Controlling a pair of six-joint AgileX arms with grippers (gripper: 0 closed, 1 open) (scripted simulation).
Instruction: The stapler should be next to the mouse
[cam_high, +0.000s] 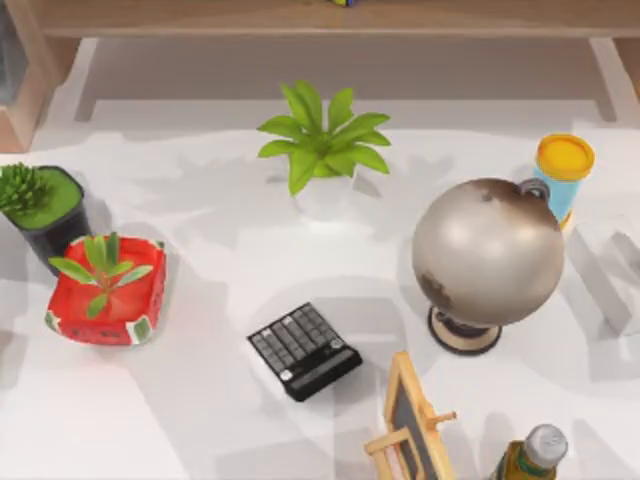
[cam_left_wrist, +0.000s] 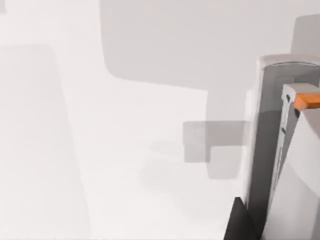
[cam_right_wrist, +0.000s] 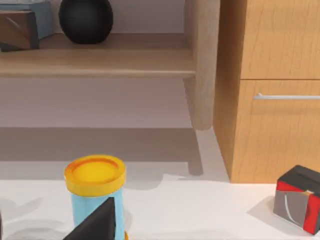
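Finds the stapler (cam_high: 607, 272) resting by the left pincer, untouched, so needs picking up; cannot tell how open the left pincer (cam_left_wrist: 242, 225) or right pincer (cam_right_wrist: 100, 222) is.

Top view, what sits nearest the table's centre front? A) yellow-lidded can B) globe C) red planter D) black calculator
D: the black calculator lies at the middle of the front, with the globe to its right, the red planter at far left and the yellow-lidded can back right.

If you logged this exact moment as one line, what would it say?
stapler: pale grey, orange tab, by left wrist camera | calculator: table centre | globe: right of calculator | placement: not yet done
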